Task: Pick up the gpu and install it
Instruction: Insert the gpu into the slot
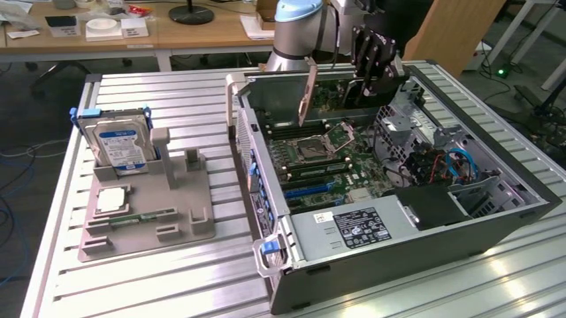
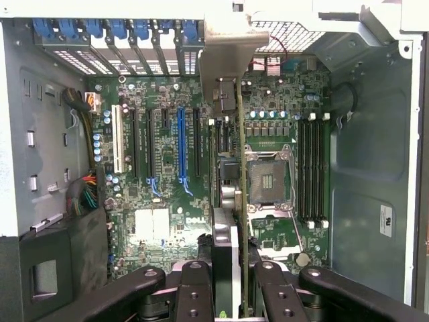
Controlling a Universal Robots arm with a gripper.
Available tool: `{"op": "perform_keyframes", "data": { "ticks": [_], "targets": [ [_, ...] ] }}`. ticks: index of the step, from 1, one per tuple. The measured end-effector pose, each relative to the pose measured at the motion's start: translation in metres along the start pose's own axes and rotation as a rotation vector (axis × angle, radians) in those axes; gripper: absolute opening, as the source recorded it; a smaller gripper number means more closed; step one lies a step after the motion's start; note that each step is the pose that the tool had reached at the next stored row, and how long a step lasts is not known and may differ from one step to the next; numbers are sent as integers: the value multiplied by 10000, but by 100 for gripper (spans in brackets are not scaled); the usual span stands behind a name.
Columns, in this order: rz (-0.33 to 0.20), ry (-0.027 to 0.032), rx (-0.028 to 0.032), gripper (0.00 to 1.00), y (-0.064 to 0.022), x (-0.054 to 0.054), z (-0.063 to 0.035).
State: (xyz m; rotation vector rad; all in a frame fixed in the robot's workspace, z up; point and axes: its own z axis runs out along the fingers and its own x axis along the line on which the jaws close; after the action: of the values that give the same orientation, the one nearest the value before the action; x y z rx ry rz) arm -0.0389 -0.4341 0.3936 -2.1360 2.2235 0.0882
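Gpu [image 1: 320, 93] hangs upright on its long edge over the open case [image 1: 398, 265]. It is clamped in the end effector [image 1: 365, 89], whose black fingers are drawn narrow on the end away from the metal bracket. The bracket end points toward the case's rear wall, on the exterior view's left. In that view the card looks raised above the motherboard [image 1: 323, 156], though I cannot tell whether its lower edge touches a slot.

At the exterior view's left, a grey holder [image 1: 168, 199] lies on the slatted bench [image 1: 177, 86], well apart from the case. A hard drive [image 1: 119, 147] with a blue-and-white label stands upright at the holder's far end. Nearer the camera a square chip [image 1: 113, 199] lies flat in a recess, with a memory stick [image 1: 146, 216] standing on its long edge just beside it.

Further right is the case, on its side with the motherboard facing up. The socket [image 1: 320, 142] sits near the board's middle (its metal frame catches the light). A power supply [image 1: 354, 228] with a white label fills the near corner. Behind the case rises the arm [image 1: 296, 30], reaching down over the far end.

From the wrist, the gpu [image 2: 231, 221] is seen edge-on, running away from the end effector [image 2: 231, 282] with black fingers [image 2: 194, 288] pressed on either side of it. It lines up over the motherboard [image 2: 134, 194] between the blue slot [image 2: 179, 151] and the socket [image 2: 268, 178]. Its bracket reaches the rear wall, where blue clips stand in a row.
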Motion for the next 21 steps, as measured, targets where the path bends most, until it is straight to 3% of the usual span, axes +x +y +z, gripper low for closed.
{"op": "perform_keyframes", "data": {
  "ticks": [21],
  "targets": [
    [166, 5, 14, 28, 40, 51, 44]
  ]
}}
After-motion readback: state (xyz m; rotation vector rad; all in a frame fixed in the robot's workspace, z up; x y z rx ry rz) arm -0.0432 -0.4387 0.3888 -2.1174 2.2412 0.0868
